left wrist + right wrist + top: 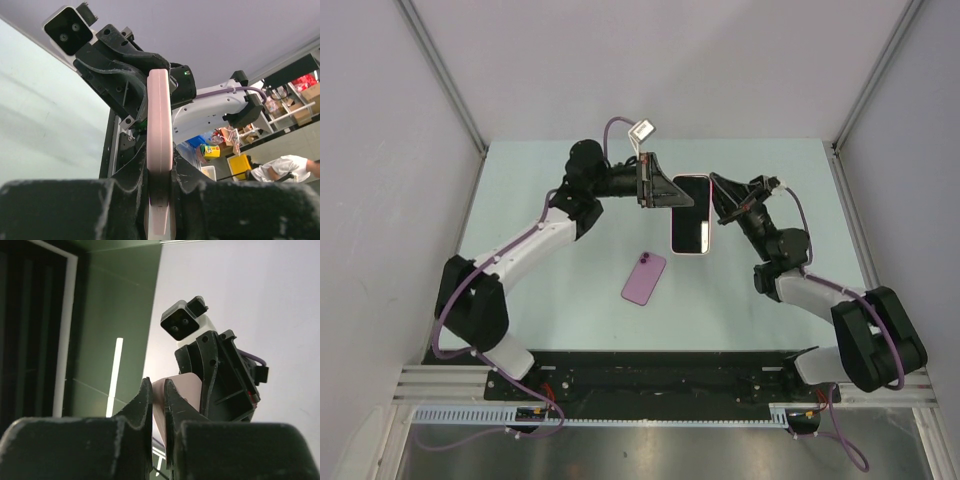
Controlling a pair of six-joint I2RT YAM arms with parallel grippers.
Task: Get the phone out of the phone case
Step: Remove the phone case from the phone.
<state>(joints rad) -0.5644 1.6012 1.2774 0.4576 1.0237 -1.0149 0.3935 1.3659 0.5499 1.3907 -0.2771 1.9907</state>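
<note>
A pink phone case [690,215] with a glossy black face up hangs in the air between both grippers. My left gripper [672,192] is shut on its left long edge. In the left wrist view the pink edge [160,115] is clamped between my left gripper's [160,186] jaws. My right gripper [717,207] is shut on the right edge. In the right wrist view a thin pink lip [181,389] sits between my right gripper's [158,391] jaws. A purple phone [644,277] lies back up on the table below, apart from both grippers.
The pale green table [550,180] is walled in by white panels at the back and sides. The black base rail [650,375] runs along the near edge. The opposite gripper fills the far end of each wrist view [125,65] [220,375].
</note>
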